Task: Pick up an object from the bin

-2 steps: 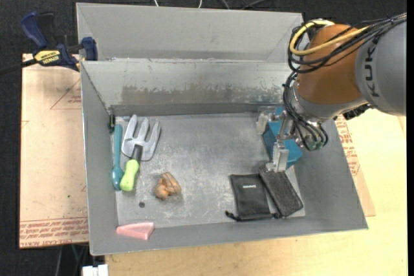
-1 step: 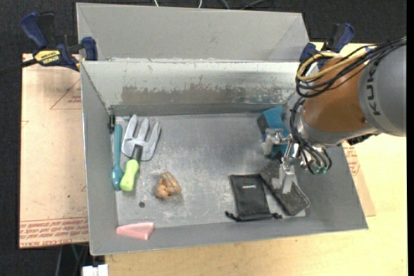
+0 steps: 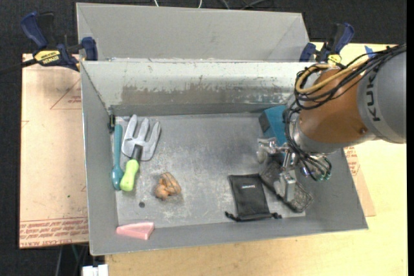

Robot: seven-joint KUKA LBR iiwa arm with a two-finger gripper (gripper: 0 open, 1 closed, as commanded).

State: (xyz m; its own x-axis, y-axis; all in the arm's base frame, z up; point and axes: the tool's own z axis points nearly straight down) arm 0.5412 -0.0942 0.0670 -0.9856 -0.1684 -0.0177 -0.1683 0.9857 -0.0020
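The gripper (image 3: 289,183) sits low near the front right corner of the bin (image 3: 207,152), open or closed I cannot tell, just beside a flat black pouch (image 3: 248,196) that looks light, soft and limp, probably best pinched at its nearest edge

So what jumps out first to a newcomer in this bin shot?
The claw hangs low at the right side of the bin, beside a flat black pouch near the front wall. At the left wall a grey hand fork with a green handle lies beside a teal-handled tool, with a brown lump and a pink wedge nearer the front.
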